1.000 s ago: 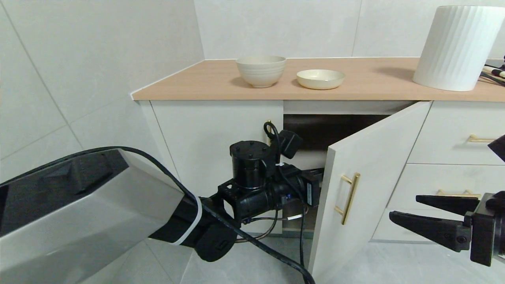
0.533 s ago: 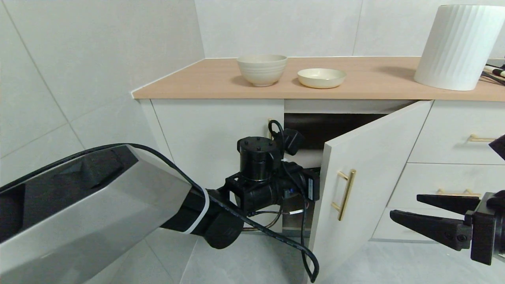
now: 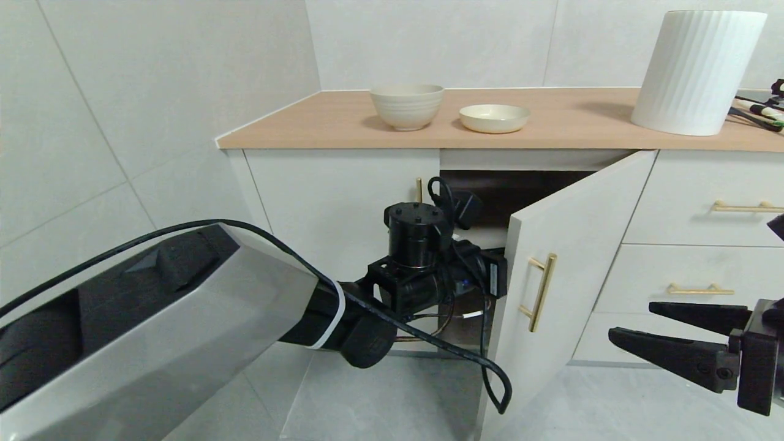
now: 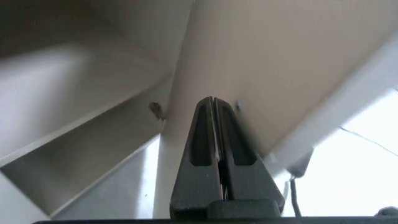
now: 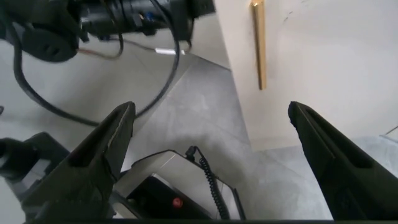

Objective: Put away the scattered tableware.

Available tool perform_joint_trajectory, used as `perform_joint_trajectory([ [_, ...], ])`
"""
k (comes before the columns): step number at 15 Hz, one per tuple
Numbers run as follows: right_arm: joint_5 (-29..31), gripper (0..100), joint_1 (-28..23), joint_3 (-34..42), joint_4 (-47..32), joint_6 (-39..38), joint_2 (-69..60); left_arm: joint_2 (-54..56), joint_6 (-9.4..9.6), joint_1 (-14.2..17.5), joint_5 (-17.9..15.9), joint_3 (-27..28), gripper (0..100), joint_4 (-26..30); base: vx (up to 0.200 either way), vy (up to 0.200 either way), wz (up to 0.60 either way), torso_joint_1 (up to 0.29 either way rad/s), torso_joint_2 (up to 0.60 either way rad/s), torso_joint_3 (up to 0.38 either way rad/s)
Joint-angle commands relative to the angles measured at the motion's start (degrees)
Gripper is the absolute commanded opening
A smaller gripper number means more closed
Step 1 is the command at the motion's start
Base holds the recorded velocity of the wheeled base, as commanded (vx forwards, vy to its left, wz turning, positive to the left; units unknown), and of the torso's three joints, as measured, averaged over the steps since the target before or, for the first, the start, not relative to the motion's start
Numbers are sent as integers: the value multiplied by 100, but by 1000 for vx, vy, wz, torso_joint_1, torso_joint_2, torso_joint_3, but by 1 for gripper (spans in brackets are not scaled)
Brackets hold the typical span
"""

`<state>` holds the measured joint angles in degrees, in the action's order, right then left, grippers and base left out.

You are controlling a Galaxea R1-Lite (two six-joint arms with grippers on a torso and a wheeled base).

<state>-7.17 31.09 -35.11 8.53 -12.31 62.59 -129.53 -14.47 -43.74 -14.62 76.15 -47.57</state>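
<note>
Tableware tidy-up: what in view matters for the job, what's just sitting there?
Job: cream ribbed round bowl; cream shallow dish; white cabinet door with brass handle, ajar; shut left gripper behind it; open right gripper.
Lying about: tall white ribbed cylinder; white drawers with brass handles.

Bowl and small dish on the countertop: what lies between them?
Nothing. In the head view the bowl and the dish stand apart, with bare wooden countertop between them.

right gripper [image 5: 210,107] spread wide, gold handle [image 5: 257,45] on cabinet door [image 5: 323,68] seen at 1 o'clock, left arm [image 5: 118,15] and black cable [image 5: 163,93] at 11 o'clock
</note>
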Motion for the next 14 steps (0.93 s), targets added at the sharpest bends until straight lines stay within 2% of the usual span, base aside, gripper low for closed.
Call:
perform_joint_trajectory([
  [1, -4, 100, 29, -5, 8, 1, -10, -134, -3, -100, 266, 251, 0, 134, 0, 0, 0, 0, 0, 0],
  [3, -13, 100, 117, -14, 8, 1, -62, -82, -3, -372, 618, 268, 0, 151, 0, 0, 0, 0, 0, 0],
  [4, -13, 100, 231, -14, 8, 1, -177, 24, -3, -741, 741, 216, 0, 107, 0, 0, 0, 0, 0, 0],
  [5, -180, 100, 310, 4, 17, -8, -335, 261, -3, -1119, 688, 13, 0, 107, 0, 0, 0, 0, 0, 0],
  [6, -373, 100, 310, 4, 17, -8, -449, 402, -3, -1321, 635, -110, 0, 99, 0, 0, 0, 0, 0, 0],
  [8, -1252, 100, 161, -5, 8, -26, -950, 999, -3, -1822, 319, -584, 0, 107, 0, 0, 0, 0, 0, 0],
  [9, -1270, 100, 126, -14, 8, -26, -968, 1043, -3, -1778, 345, -619, 0, 107, 0, 0, 0, 0, 0, 0],
  [11, -1243, 100, 117, -31, -1, -26, -897, 1096, -12, -1269, 468, -760, 0, 99, 0, 0, 0, 0, 0, 0],
  [14, -1032, 100, 99, -22, 8, -26, -748, 1553, -30, -636, 486, -1560, 0, -130, 0, 0, 0, 0, 0, 0],
])
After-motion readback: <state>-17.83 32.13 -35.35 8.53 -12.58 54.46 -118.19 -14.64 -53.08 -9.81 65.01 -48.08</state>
